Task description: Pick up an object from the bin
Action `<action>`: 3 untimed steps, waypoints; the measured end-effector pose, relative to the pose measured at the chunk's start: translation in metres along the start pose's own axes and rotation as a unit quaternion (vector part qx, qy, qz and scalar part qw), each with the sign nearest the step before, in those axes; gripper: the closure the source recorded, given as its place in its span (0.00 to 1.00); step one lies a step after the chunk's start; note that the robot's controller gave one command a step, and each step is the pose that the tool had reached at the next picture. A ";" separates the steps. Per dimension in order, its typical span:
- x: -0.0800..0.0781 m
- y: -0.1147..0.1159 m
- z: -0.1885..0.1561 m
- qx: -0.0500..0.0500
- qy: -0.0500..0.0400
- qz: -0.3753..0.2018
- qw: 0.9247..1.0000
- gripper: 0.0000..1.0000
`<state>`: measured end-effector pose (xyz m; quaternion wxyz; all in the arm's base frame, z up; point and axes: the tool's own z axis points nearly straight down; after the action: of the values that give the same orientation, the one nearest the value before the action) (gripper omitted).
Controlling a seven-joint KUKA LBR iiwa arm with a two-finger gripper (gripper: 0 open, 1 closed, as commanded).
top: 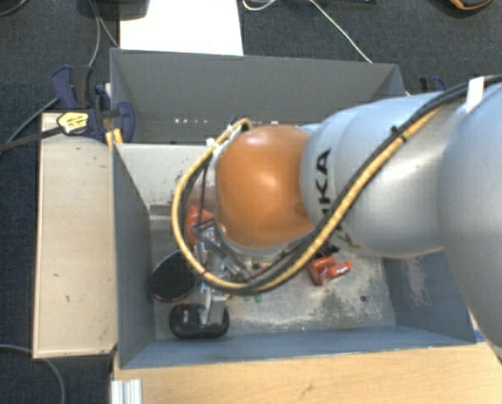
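Down at the near left corner of the bin (318, 343) you see a black oblong thing (188, 323) lying flat on the floor. Your gripper (210, 303) stands just over its right half, below the orange wrist cover (259, 188), so the thing lies under the tool and a little to the left. Its long axis runs left to right, along the near wall. You cannot tell if the gripper is open or closed. A black round disc (168, 276) sits just on the far side, probably not touching it.
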<state>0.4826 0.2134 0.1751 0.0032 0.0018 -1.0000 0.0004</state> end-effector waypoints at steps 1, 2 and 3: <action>-0.002 -0.001 -0.005 -0.001 -0.004 0.003 1.000 0.00; -0.007 -0.052 0.061 -0.001 -0.003 -0.073 0.997 0.00; -0.010 -0.052 0.067 -0.001 -0.003 -0.076 0.997 0.00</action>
<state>0.4918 0.1617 0.1081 0.0004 0.0777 -0.9970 -0.0006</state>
